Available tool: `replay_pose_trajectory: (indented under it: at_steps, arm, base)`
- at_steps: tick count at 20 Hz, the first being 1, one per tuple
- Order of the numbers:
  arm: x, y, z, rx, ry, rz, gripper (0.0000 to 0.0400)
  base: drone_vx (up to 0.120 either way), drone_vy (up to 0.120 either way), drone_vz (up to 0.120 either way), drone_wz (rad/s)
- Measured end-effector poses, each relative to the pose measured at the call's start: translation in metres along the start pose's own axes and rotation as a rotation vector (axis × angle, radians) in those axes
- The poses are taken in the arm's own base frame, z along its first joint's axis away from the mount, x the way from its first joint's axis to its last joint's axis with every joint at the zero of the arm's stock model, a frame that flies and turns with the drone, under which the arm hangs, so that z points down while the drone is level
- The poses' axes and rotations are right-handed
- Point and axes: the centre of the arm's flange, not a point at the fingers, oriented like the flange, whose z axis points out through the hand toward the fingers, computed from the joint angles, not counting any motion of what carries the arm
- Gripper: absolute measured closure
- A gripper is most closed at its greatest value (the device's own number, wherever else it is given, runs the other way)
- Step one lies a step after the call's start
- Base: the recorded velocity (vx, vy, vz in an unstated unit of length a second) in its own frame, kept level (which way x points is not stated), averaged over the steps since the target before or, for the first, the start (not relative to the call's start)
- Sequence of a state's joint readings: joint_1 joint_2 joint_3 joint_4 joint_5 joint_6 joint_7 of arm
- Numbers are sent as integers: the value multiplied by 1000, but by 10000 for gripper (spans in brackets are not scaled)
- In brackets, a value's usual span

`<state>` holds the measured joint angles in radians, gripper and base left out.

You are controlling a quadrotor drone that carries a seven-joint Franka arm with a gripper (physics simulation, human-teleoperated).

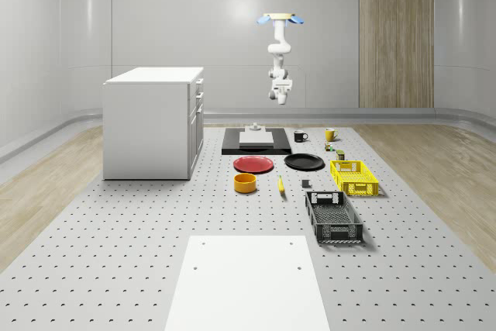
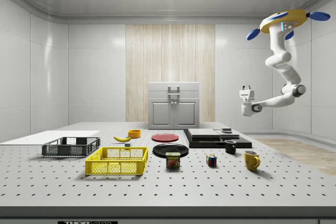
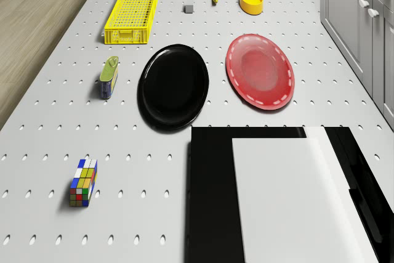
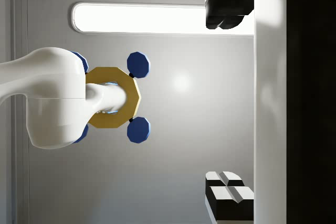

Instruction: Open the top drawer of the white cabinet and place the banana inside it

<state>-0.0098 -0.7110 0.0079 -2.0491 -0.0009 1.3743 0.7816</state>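
- The gripper [image 2: 245,94] hangs in mid-air, high above the far end of the table, at the side view's right. In the wrist view its two fingers [image 4: 229,192] stand well apart with nothing between them, so it is spread and holds nothing.
- The arm [image 2: 283,72] bends down from the drone [image 1: 281,18], which hovers high over the far part of the table [image 1: 116,261], behind the black board [image 1: 256,143] with the white slab on it.
- The white cabinet [image 1: 152,122] stands on the table at the whole-scene view's left, well apart from the gripper. Its top drawer [image 1: 199,84] looks shut, the handle flush along the front.
- The banana [image 1: 280,184] lies on the table, near the orange bowl [image 1: 246,183] and just nearer than the red plate [image 1: 253,164]; the black plate [image 1: 304,162] sits beside that one.
- Judged from this, the task is at its very start: the approach to the drawer is not yet made.
- The next move calls for bringing the drone down and across to face the cabinet front, turning the fingers level with the top handle, then closing on it to pull straight out.
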Motion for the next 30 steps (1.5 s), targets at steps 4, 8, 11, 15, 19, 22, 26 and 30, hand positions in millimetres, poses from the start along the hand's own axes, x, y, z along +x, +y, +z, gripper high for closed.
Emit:
replay_pose_trajectory:
  at_steps: [4, 8, 11, 15, 19, 22, 26, 30]
  arm:
    - [-1, 0, 0, -2, 6, 0, 0]
    - [-2, -1, 0, -8, 17, 0, 0]
    - [-3, -2, 0, -18, 30, 0, 0]
    - [36, 36, 16, 381, -388, 12, 0]
    - [60, 60, 50, 721, -743, 18, 0]
    - [67, 67, 70, 874, -902, 21, 0]
    - [70, 69, 85, 988, -1020, 23, 0]
    - [70, 70, 93, 1043, -1078, 24, 0]
  base:
    - [120, -120, 120, 0]
    - [120, -120, 120, 0]
    - [40, -120, 13, 0]
    - [60, -120, 0, 0]
    - [120, -120, 100, 0]
    - [120, -120, 120, 0]
    - [120, -120, 120, 0]
    - [120, -120, 20, 0]
